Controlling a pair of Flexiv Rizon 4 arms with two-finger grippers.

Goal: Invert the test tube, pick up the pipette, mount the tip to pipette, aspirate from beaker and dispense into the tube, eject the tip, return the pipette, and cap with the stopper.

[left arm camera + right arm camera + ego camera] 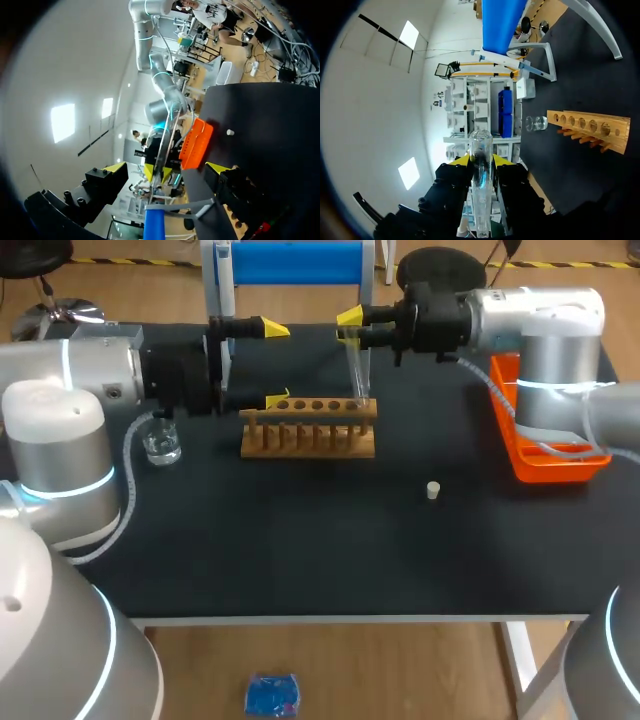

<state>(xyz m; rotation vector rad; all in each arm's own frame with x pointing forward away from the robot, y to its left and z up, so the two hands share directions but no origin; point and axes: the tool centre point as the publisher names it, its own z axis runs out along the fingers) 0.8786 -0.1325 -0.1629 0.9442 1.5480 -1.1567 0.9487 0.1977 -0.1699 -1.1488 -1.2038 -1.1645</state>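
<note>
**Right gripper holds the test tube over the rack**

Closest to our right wrist camera is the test tube (pixel 481 200). It is clear glass, clamped between the two yellow-tipped fingers of our right gripper (pixel 481 161), with one rounded end showing past the tips. In the head view this gripper comes in from the right and the tube lies across its fingers. The tube's near end overlaps the right end of the wooden rack (pixel 308 430), and we cannot tell how much clearance there is between glass and wood.

Our left gripper (pixel 275 364) hangs by the rack's left end, fingers spread wide with nothing between them. The beaker (pixel 160 445) stands left of the rack. The stopper (pixel 433 490) lies alone on the table (pixel 300 550), well apart from the rack toward our right, and an orange tray (pixel 548 465) sits at the right edge.

We judge the step in hand to be the handover to our left gripper.
- We should keep the right wrist still as the left gripper comes to the tube.
- The squeeze should be just firm enough that the smooth glass does not slide.
- We should hold height so that neither end swings into the rack.
- Only once the left gripper holds the tube should we open the right one.
</note>
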